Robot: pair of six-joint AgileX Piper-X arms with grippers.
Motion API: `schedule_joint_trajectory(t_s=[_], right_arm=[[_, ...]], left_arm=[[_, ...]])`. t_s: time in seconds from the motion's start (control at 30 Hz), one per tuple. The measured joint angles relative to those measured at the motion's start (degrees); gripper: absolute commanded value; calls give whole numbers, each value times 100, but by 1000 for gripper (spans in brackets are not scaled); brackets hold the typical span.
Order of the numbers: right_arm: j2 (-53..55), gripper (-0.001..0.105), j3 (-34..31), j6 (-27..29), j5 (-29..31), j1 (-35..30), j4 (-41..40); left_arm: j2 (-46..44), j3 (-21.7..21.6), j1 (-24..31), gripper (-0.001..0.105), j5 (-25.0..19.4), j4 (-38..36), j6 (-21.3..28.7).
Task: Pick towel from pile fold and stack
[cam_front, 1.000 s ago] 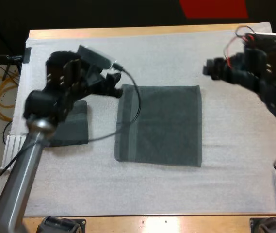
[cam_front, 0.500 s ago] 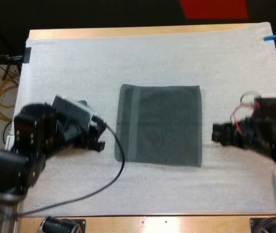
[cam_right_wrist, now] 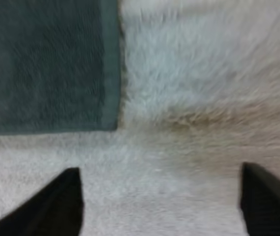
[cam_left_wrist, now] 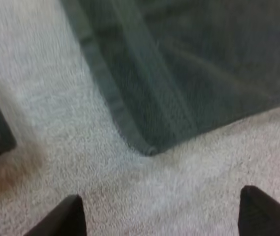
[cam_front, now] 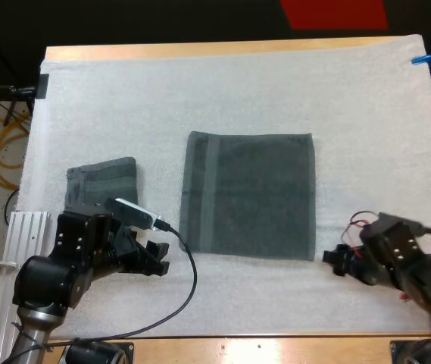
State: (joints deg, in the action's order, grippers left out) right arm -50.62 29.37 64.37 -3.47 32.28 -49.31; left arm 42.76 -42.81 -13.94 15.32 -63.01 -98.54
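On white mat [cam_front: 238, 91] — flat towel [cam_front: 249, 196]

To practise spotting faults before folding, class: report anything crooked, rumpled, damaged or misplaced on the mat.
Nothing stands out. The spread towel lies flat and fairly square on the mat, and the folded towel sits neatly beside it. The left gripper and right gripper are by its near corners, fingers open.
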Motion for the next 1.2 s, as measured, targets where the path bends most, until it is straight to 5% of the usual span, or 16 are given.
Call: schedule_joint_trajectory(t_s=[0.37, 0.7, 1.07, 1.2], right_arm=[[-1486, 77, -706, -1006, -1060, 0, 2832], [-2388, 74, -664, -1570, -1567, 0, 4105], [-2453, 1, -695, -1537, -1553, 0, 3925], [-2424, 0, -695, -1366, -1510, 0, 3867]], left_arm=[[0, 27, 0, 62, 0, 188, 0], [0, 27, 0, 62, 0, 288, 0], [12, 222, 0, 62, 26, 475, -376], [217, 570, 0, 62, 419, 895, -794]])
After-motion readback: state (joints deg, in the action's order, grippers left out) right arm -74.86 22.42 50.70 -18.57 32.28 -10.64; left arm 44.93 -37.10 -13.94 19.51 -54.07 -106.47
